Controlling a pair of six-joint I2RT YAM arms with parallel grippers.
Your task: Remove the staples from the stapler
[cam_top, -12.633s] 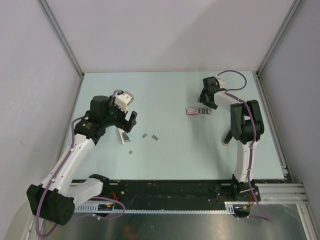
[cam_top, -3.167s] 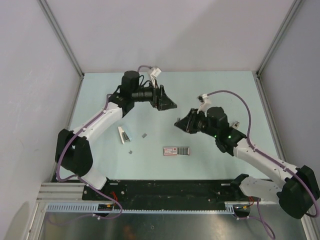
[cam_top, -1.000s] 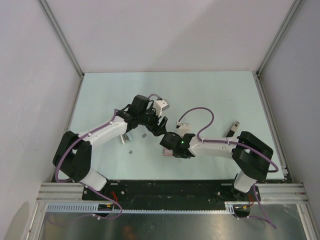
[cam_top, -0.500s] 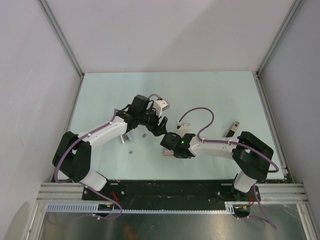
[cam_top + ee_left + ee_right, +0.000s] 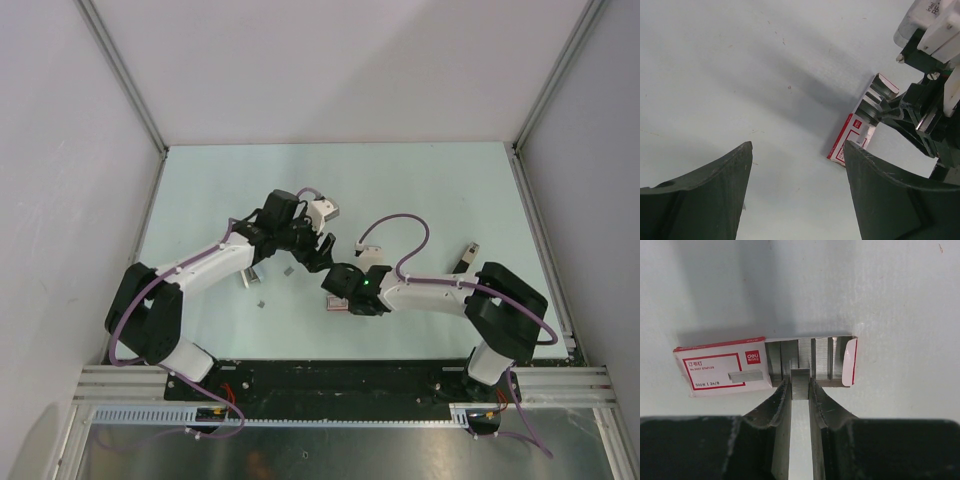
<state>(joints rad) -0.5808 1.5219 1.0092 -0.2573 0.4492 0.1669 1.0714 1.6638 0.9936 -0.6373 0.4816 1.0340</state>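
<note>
Left gripper (image 5: pixel 797 150): jaws spread, empty, with the staple box (image 5: pixel 849 136) just beyond one fingertip. Right gripper (image 5: pixel 800 389): jaws pinching a staple strip (image 5: pixel 800 374) in the box's open tray. A lift may drag the unheld box along or snap the strip.

The box (image 5: pixel 722 371) is matt card, the staples (image 5: pixel 822 360) shiny metal.

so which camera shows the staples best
Right wrist: the staples sit pinched between the right fingers at the red box. Left wrist shows the box small, strip hidden; top view hides it too.
</note>
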